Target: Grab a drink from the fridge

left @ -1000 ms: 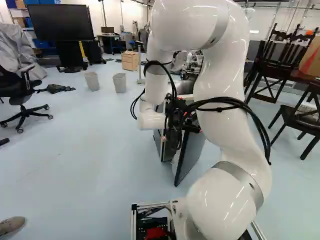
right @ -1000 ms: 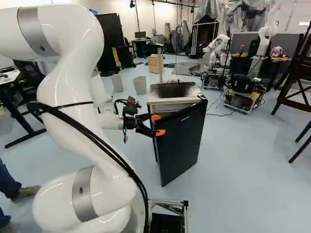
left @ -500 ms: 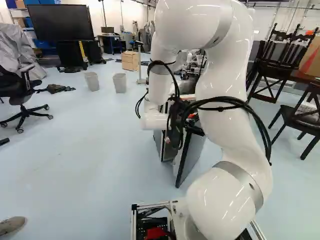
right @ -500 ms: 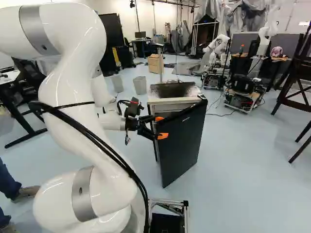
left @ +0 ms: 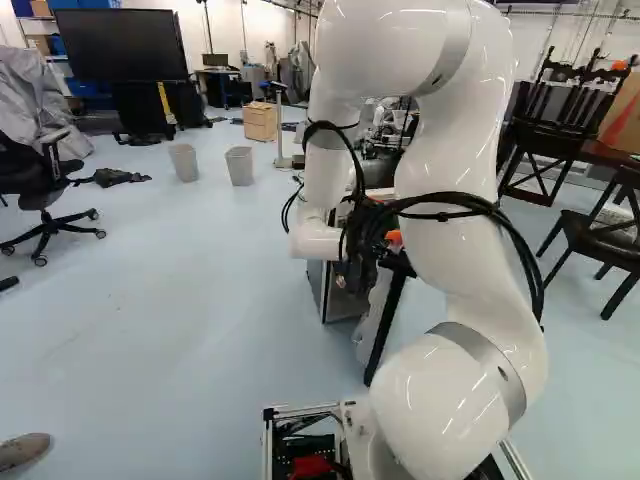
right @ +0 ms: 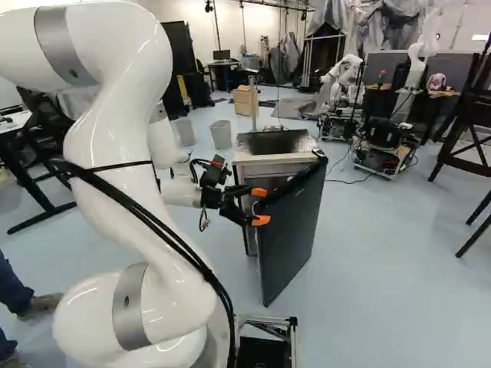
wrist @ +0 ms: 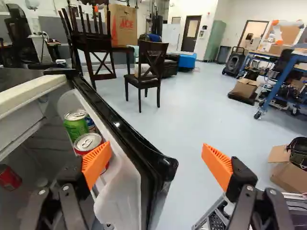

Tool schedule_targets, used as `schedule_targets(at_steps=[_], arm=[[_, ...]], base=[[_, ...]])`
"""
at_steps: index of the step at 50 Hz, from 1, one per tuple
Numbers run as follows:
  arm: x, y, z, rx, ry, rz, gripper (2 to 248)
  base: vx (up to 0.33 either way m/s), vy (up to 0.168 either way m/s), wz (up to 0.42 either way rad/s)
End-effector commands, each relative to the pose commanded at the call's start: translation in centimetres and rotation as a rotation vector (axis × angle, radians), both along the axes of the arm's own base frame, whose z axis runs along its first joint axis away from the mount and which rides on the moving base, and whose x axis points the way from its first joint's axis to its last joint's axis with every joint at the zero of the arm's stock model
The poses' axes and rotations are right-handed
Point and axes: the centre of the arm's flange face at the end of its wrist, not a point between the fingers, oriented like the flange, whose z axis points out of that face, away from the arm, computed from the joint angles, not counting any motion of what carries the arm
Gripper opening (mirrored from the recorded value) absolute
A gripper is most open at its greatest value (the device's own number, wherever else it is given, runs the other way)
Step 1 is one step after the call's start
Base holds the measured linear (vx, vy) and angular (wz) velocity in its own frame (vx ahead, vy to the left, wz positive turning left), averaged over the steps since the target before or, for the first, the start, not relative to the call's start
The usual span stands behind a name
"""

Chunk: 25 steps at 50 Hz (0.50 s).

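A white robot arm (right: 115, 138) reached toward a small fridge (right: 272, 159), whose black door (right: 291, 238) stood open. The black tool (right: 261, 206) was released and gripped nothing: its 2 fingers, tipped with orange pads (right: 261, 221), were spread wide at the door. Seen from the wrist view, the door's glossy edge ran between the fingers of the tool (wrist: 157, 145), with 1 finger on the inner, white side and the other out past the black side, over the floor. The drinks were cans. 3 stood on the inner side of the door: a green can (wrist: 76, 126), a blue can (wrist: 90, 124) partly hidden behind it, and a red can with a silver lid (wrist: 88, 142), nearest the tool. The inner finger overlapped that nearest can in the view; whether they touched could not be told. Another red can (wrist: 8, 178) was inside the fridge's main compartment. Beyond the door stood a dark wooden chair (wrist: 146, 72), and 2 grey bins (right: 221, 135) stood on the floor beyond the fridge.
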Motion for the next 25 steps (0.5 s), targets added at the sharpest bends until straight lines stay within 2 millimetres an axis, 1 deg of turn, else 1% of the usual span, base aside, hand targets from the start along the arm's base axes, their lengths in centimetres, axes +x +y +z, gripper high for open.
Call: schedule_targets(at_steps=[25], arm=[[-0.7,-2.3,0.1,-0.018,0.006,-0.128,247]], base=[[0.000,0.000,0.000]])
